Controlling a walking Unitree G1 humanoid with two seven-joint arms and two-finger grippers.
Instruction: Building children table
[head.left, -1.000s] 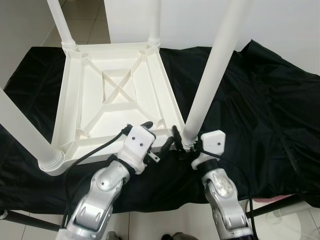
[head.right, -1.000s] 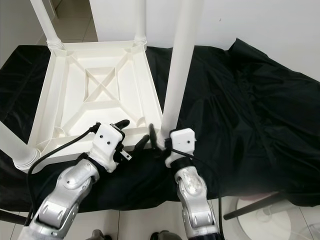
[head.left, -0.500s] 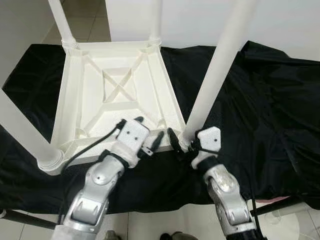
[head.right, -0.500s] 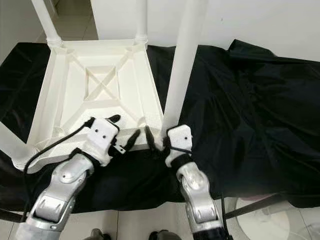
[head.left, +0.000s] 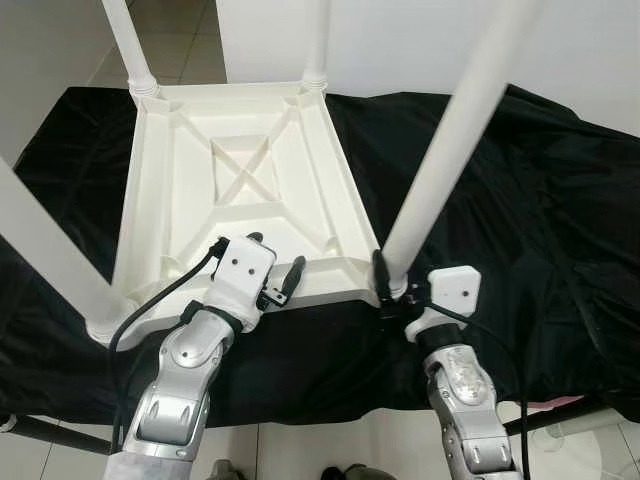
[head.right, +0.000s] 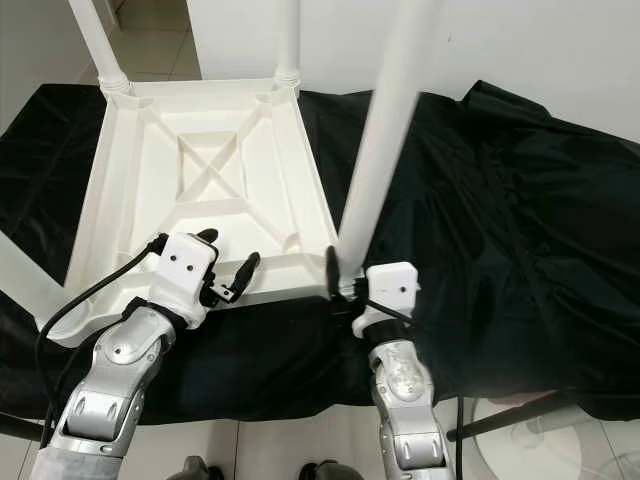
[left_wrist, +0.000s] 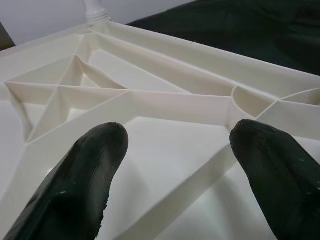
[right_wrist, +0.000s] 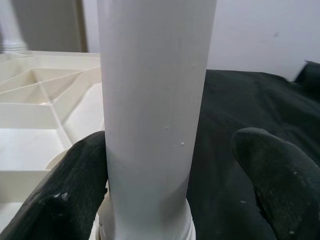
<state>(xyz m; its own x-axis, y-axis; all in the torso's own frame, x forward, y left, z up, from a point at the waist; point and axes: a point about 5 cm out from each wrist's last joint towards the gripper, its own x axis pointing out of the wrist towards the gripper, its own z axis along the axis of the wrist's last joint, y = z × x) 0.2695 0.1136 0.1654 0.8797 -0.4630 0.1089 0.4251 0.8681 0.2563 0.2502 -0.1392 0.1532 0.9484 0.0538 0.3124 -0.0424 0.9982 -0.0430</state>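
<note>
Since a moment ago my left pincer (head.left: 272, 268) has moved to the left over the upturned white table (head.left: 240, 190), and my right pincer (head.right: 345, 283) has moved to the right with the foot of the near-right leg (head.left: 450, 140), which now leans further to my right.

My left pincer is spread wide with nothing between its fingers (left_wrist: 80, 185) — they hover just above the ribbed underside, the crossed ribs lying straight ahead of the tips. My right pincer straddles the leg where it meets the corner socket: in the right wrist view one finger (right_wrist: 65, 200) lies against the leg's side, while the other stands off from it with a gap showing, so the pincer is partly open around the leg rather than clamped on it.

Under both pincers lies the black cloth (head.left: 540, 200) on which the table rests, legs upward. Two more legs stand at the far corners ahead of my left pincer, and a fourth (head.left: 45, 250) rises at the near corner off to its left. No writing or brand can be read anywhere — table and pincer housings are plain.
</note>
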